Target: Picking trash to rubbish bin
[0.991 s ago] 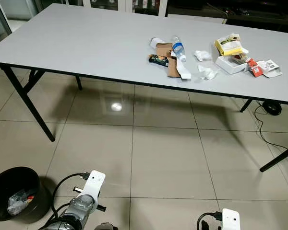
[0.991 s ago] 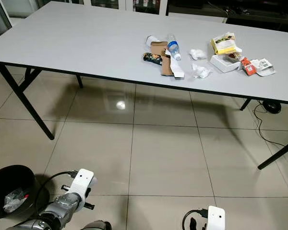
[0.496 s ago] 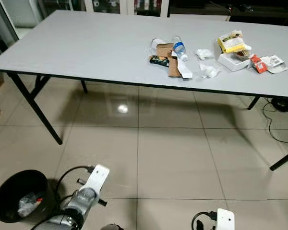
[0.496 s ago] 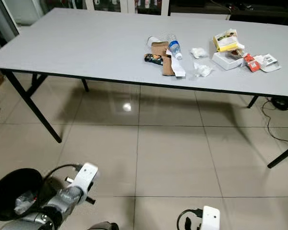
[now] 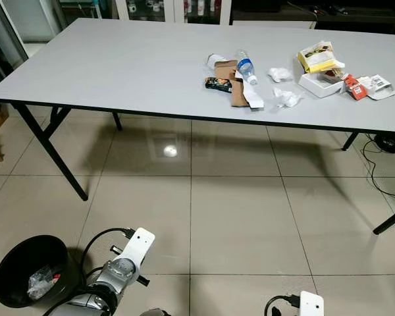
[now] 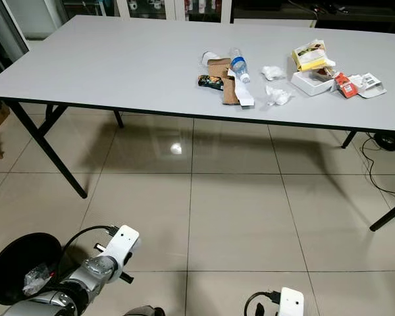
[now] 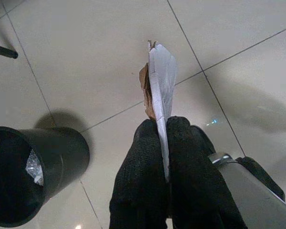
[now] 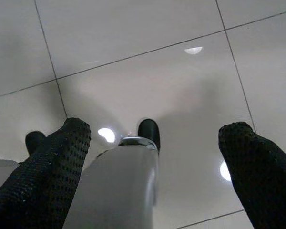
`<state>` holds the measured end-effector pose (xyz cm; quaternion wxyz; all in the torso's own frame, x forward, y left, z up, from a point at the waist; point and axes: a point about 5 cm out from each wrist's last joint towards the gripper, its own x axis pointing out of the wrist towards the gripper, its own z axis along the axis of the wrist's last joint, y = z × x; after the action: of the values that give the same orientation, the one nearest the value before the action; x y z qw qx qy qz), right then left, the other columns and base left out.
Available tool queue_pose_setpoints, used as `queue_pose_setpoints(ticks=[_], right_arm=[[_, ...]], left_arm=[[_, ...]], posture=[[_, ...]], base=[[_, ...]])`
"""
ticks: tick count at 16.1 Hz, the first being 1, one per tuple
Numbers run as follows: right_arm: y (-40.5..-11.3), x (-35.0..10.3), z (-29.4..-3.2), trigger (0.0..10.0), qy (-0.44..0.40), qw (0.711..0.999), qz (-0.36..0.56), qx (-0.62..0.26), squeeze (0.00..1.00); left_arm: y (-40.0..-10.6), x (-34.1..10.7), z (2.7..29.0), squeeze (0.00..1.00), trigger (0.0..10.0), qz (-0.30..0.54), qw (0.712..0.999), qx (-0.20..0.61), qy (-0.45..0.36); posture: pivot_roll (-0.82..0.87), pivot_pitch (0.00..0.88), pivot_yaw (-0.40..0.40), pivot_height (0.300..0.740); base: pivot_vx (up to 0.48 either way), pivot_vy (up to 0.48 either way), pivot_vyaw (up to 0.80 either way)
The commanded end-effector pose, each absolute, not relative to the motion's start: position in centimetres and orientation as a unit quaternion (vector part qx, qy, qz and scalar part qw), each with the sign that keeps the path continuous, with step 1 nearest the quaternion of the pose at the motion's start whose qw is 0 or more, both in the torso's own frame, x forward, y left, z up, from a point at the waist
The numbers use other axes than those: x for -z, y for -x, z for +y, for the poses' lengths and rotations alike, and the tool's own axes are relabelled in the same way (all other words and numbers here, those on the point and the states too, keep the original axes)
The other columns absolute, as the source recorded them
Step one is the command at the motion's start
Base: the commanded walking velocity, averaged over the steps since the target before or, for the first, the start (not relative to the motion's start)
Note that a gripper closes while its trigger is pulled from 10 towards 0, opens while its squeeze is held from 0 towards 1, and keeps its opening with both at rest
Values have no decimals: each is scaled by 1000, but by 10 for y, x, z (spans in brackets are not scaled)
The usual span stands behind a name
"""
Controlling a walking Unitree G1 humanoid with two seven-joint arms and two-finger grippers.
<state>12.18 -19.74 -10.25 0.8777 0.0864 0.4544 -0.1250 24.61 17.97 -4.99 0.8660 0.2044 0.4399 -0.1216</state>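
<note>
My left gripper (image 7: 161, 125) is shut on a flat white and brown scrap of paper (image 7: 161, 78), held low over the floor tiles. The black rubbish bin (image 5: 6, 260) stands on the floor at my lower left with crumpled plastic (image 5: 41, 282) inside; in the left wrist view the bin (image 7: 62, 150) sits beside the held scrap, not under it. My right gripper (image 8: 155, 126) hangs open above bare tiles. On the grey table (image 5: 118, 72) lie a plastic bottle (image 5: 245, 66), brown cardboard (image 5: 236, 89), a dark wrapper (image 5: 218, 83), tissues (image 5: 286, 99) and small boxes (image 5: 317, 58).
The table's black folding legs (image 5: 52, 155) stand ahead on the left and another leg (image 5: 390, 220) on the right. A black cable (image 5: 375, 181) trails over the floor at the right. Open tiled floor lies between me and the table.
The whole picture has shifted, so the camera moved: the table looks a little lower and the bin sits more into view. Both arms keep the same pose.
</note>
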Motion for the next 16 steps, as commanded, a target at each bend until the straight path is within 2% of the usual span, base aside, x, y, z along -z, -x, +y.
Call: queue_pose_setpoints(ticks=[1,4,9,12,13,16], right_arm=[[-117,104,-200,10000,-85,874,460,132,0],[-121,100,-206,10000,-72,884,444,128,0],[-131,91,-215,10000,-94,909,383,137,0],[-138,79,-218,10000,-77,938,318,114,0],[-150,65,-217,10000,-79,958,259,89,0],[-173,32,-209,10000,-52,982,179,26,0]], left_arm=[[-245,51,180,0,10000,438,867,115,-206],[-245,50,179,0,10000,411,891,95,-171],[-248,46,175,0,10000,374,904,109,-178],[-248,46,173,0,10000,368,901,130,-189],[-247,47,173,0,10000,366,901,127,-193],[-249,44,172,0,10000,342,905,132,-216]], posture=[[118,51,26,740],[114,48,17,740],[128,56,0,740],[144,68,-16,740],[156,76,-22,740],[160,84,-27,740]], base=[[0,0,0],[0,0,0],[0,0,0],[0,0,0],[0,0,0],[0,0,0]])
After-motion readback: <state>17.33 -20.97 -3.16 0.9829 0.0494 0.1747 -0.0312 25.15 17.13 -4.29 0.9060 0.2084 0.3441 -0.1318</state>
